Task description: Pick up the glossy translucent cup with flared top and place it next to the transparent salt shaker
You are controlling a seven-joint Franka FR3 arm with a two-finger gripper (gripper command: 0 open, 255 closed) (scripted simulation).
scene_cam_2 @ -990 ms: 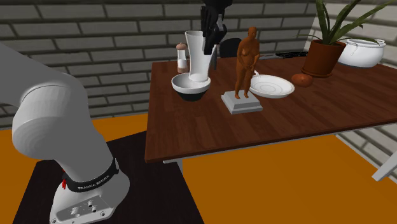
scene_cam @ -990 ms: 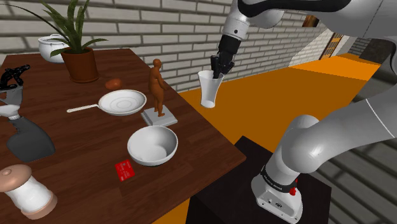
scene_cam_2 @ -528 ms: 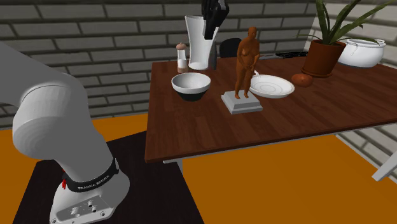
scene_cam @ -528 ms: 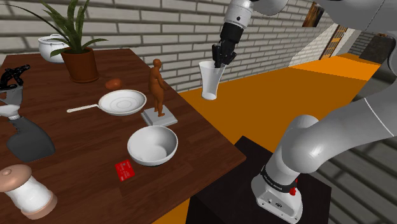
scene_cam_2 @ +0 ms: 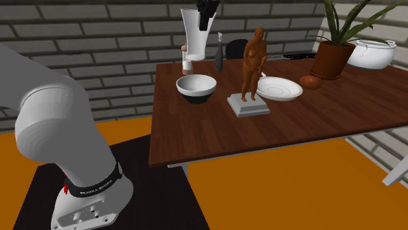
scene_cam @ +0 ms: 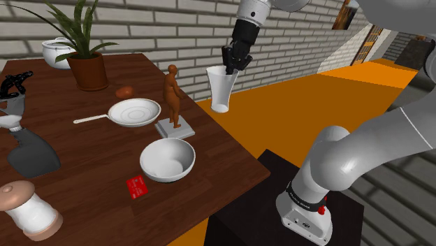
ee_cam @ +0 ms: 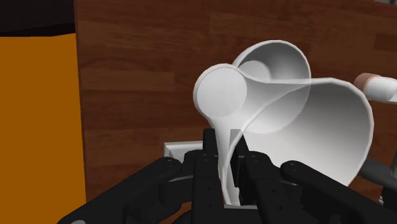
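A white translucent cup with a flared top hangs in the air, with my gripper shut on its rim. In the second exterior view the cup is high above the white bowl, the gripper at its top. In the wrist view both fingers clasp the cup's wall, and the bowl lies below it. The salt shaker, pale with a brown cap and base, stands at the table's near corner. It also stands behind the bowl and past the cup.
On the dark wooden table stand a brown figurine on a grey base, a white pan, the bowl, a red card and a potted plant. A dark bottle stands near the shaker.
The gripper has carried the cup upward and toward the shoulder view's left. The grip is unchanged.
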